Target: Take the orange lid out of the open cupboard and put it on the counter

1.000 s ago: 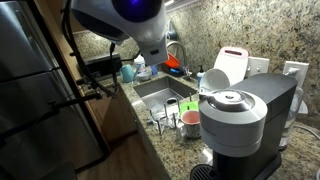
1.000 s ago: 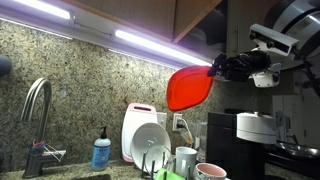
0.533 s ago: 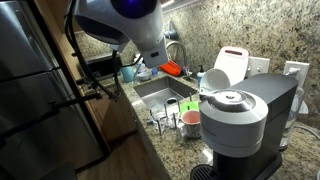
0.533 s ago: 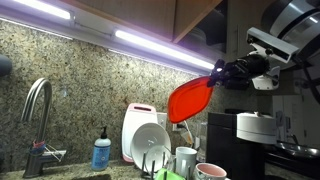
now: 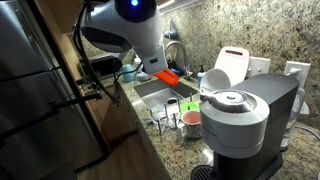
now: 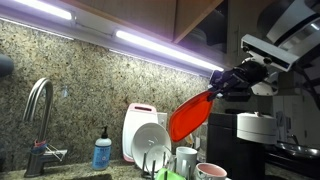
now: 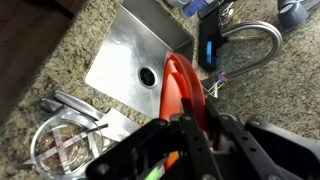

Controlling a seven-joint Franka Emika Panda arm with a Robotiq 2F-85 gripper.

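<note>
A robot gripper (image 6: 217, 86) is clamped on one edge of the orange lid (image 6: 188, 116), its jaws closed tight on the thin plastic. The lid hangs from the grip in mid-air, slanting downward, and touches nothing else. In the wrist view the gripper (image 7: 190, 126) fills the bottom of the picture, and the lid (image 7: 178, 85) shows nearly edge-on above it.

Below the lid in that view lies a steel sink (image 7: 135, 60) with a round drain. It is set into the counter (image 7: 100, 20), a polished speckled granite in beige, brown and black. A curved metal tap (image 7: 250, 40) stands at the back of the sink. A wire rack (image 7: 65, 140) holding glassware sits beside the basin.

In an exterior view the same granite covers the wall (image 6: 80, 80), lit by bright light strips (image 6: 150, 40) under the cupboards. A white board with a red edge (image 6: 140, 125) leans against that wall, near a blue bottle (image 6: 101, 152). A grey coffee machine (image 5: 240, 120) stands on the counter, with a pink cup (image 5: 190, 120) just beside it.
</note>
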